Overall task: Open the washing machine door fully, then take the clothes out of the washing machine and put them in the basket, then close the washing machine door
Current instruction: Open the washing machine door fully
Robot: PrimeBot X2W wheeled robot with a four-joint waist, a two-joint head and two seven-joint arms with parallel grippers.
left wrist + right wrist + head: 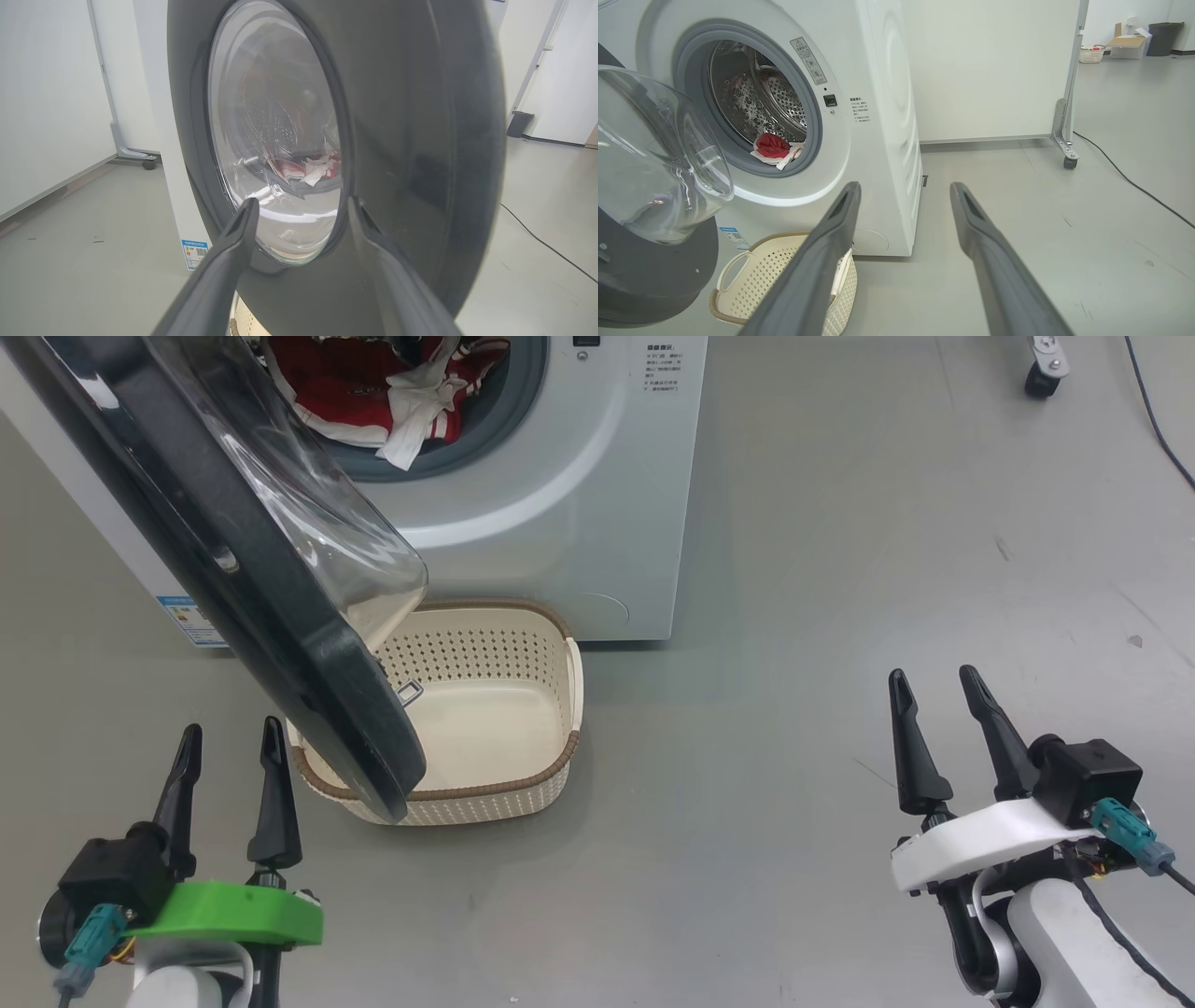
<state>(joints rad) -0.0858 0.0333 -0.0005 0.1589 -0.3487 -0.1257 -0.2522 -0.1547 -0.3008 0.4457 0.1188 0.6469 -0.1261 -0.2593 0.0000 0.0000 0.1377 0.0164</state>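
Opening step: I judge the washing machine door (252,607) is only partly open; it stands out from the washing machine (560,523) toward me, not yet swung back fully.
Door position: in the head view its free edge hangs over the left part of the basket (560,644).
Door axis: the door runs from its hinge side, far on my left, toward me and a little to my right.
Nearer arm: the left gripper (231,728) is nearer; the door is just ahead of it, and the left wrist view faces the outer side.
Other arm: the right gripper (934,675) is well apart, on the side of the bulging glass.
Grippers: both have the fingers apart, with nothing between them.
Door look: wide glossy black rim, with a clear glass bowl in the centre.
Clothes (373,392): red and white, inside the drum, with one white piece over the grey gasket (691,65).
Basket: cream, perforated, on the floor (747,709) just before the machine.
Next move: I think the free edge must go toward my left.
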